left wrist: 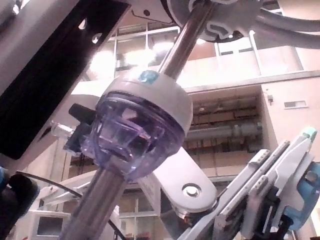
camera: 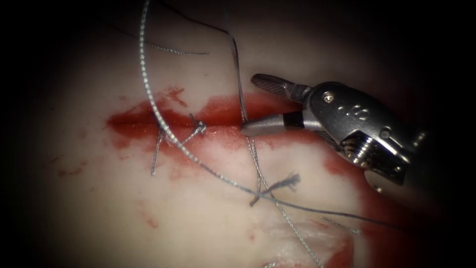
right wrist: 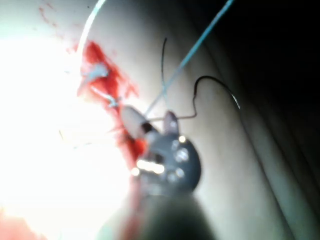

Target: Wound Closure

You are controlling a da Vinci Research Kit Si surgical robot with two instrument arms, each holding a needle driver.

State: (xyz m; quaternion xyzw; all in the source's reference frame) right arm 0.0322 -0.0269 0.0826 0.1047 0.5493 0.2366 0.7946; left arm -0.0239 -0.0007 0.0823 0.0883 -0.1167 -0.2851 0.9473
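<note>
The right tool [camera: 248, 104] comes in from the right, jaws open over the cut [camera: 148, 119], one on each edge. A grey thread [camera: 241, 94] runs down between the jaws without being gripped. The tool holds nothing. A tied knot [camera: 200, 128] sits on the cut to its left, with a cut end [camera: 156, 154] trailing below. A braided thread [camera: 148, 94] sweeps from the top across the cut toward the lower right. In the right wrist view the open right tool [right wrist: 150, 117] straddles the thread [right wrist: 200, 42]; a thin dark curved strand [right wrist: 220, 85] lies beyond it.
Red fluid [camera: 223, 106] pools along the cut and spreads under the right tool. A frayed thread end [camera: 290, 181] lies on the pale tissue [camera: 99, 208] below the cut. The left arm's shaft and clear collar [left wrist: 137, 132] appear in the left wrist view.
</note>
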